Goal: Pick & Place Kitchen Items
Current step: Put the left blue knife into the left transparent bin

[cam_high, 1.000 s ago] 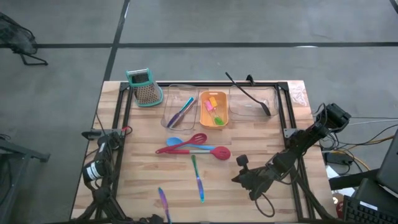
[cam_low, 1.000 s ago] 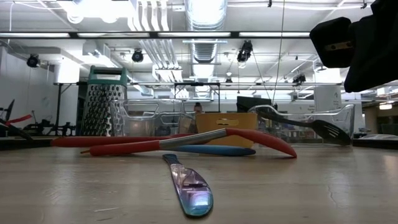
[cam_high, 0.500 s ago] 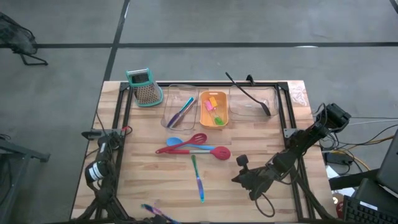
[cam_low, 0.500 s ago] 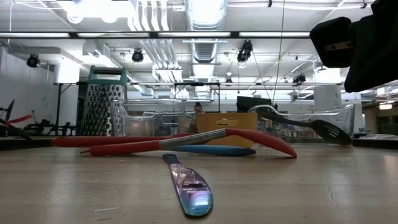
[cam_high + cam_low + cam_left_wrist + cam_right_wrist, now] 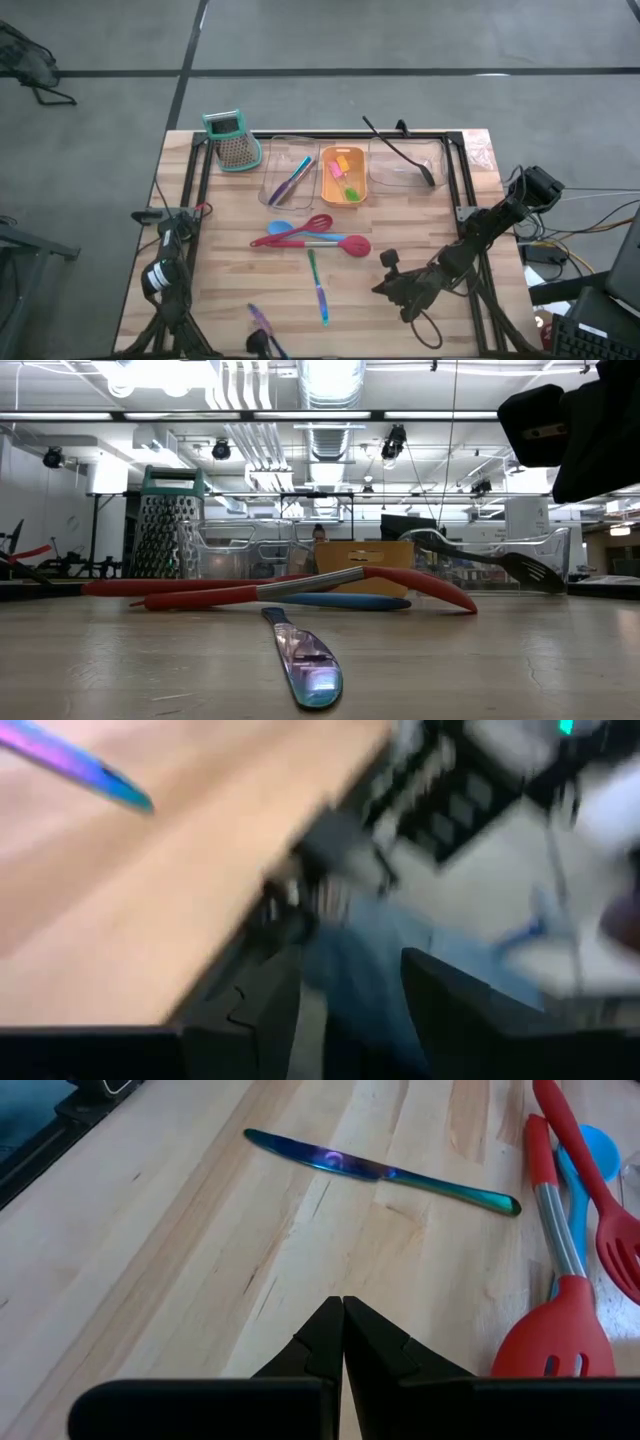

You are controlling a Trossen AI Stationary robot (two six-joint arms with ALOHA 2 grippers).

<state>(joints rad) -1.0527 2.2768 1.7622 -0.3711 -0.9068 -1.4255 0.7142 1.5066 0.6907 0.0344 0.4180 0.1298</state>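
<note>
A purple stick (image 5: 258, 318) lies slanted on the wood near the table's near edge; the blurred left wrist view shows it as well (image 5: 75, 760). My left gripper (image 5: 263, 343) is just nearer than it, at the near edge, open and holding nothing. A green-blue stick (image 5: 318, 285) lies flat mid-table. Two red utensils and a blue spoon (image 5: 310, 236) lie crossed beyond it. The long black spoon (image 5: 400, 152) rests in the right clear tray. My right gripper (image 5: 343, 1320) is shut, above bare wood right of the green-blue stick (image 5: 380, 1170).
A teal-topped grater (image 5: 232, 140) stands at the far left. The left clear tray (image 5: 290, 178) holds blue and purple sticks. The orange tray (image 5: 343, 175) holds small pink, orange and green pieces. A black frame runs around the table's edges. Bare wood lies near the left and right sides.
The purple stick has moved near the near edge: it lay along the near-far line, slid toward the near-left corner while turning, and now lies slanted a little farther in. My left gripper has come into the high view at the near edge. The right arm kept still.
</note>
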